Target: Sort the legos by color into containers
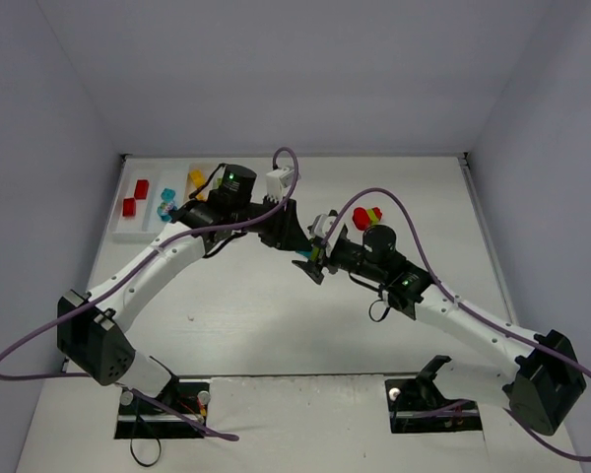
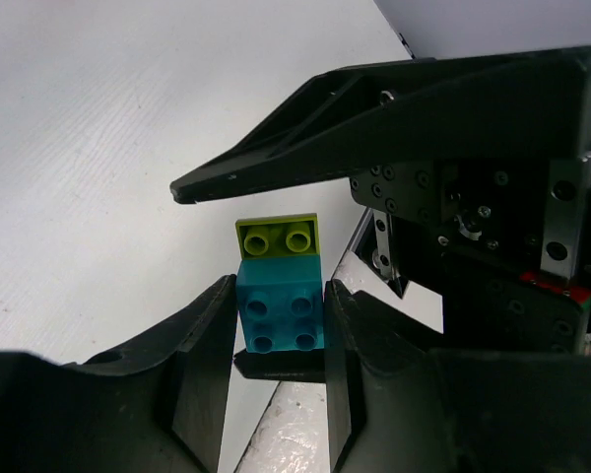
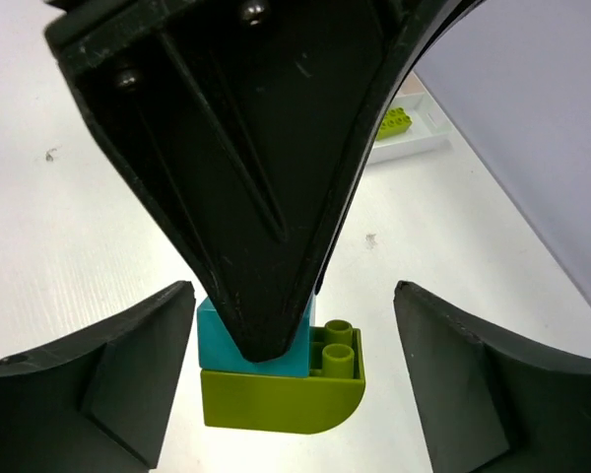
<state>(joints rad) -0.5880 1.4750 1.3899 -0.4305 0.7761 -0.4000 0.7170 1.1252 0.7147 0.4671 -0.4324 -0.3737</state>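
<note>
White matte table point(image 1: 276, 335); tray point(image 1: 128, 235) sits upper left of the top view. Mid-frame, left gripper point(image 2: 279, 320) is clamped on the glossy cyan brick point(image 2: 279, 296), with a rounded lime brick point(image 3: 276, 402) stuck to it and the right gripper point(image 3: 294, 340) apart around the lime. Risk: slick plastic slips, or the pair won't split, if right bites off-centre.

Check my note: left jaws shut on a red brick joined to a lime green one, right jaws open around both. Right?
No: it is a blue brick, not red, as the left wrist view shows. The lime green brick and open right jaws are correct.
</note>
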